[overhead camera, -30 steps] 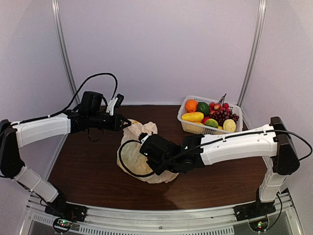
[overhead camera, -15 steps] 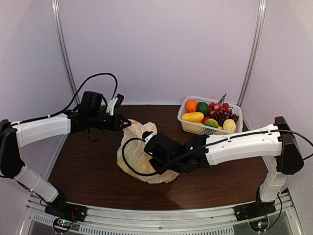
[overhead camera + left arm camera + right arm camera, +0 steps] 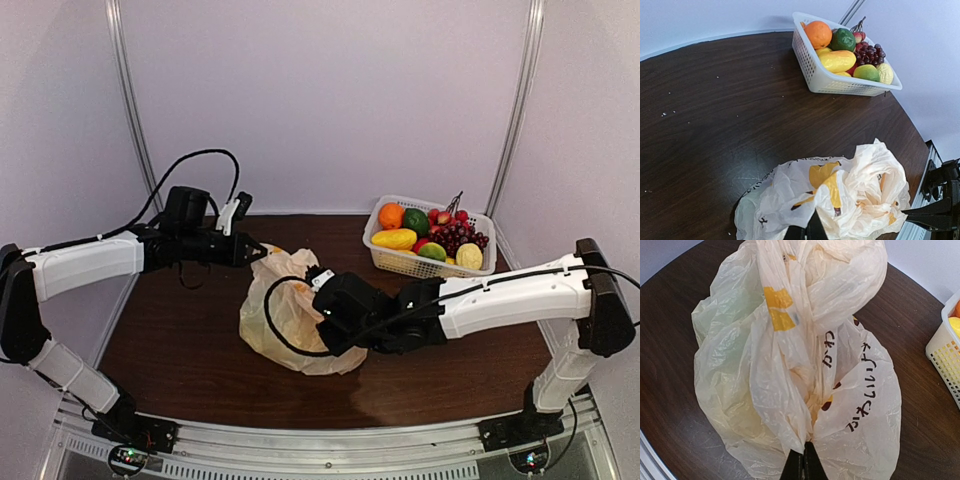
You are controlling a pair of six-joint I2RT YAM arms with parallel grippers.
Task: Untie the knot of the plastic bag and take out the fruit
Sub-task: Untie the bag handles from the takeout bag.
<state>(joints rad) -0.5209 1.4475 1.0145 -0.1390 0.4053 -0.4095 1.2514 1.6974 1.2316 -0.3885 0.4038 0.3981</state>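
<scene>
Top external: on the dark tabletop (image 3: 170, 340), between pale walls (image 3: 330, 100), the plastic bag (image 3: 290, 305) is pinched by closed left tool (image 3: 807, 230) and right tool (image 3: 802, 462).

Left arm (image 3: 85, 262): rises from its base at the near left, elbow folded at the left edge, forearm running roughly level toward the right. Left tool (image 3: 256, 252): jaws closed together, pinching a fold at the far top of the plastic bag (image 3: 285, 320).

Right arm (image 3: 510, 298): upright from its base at the near right, forearm stretched leftward, low over the worktop (image 3: 180, 340). Right tool (image 3: 803, 460): jaws pressed flat against each other, clamping a ridge of film on the bag's right side.
</scene>
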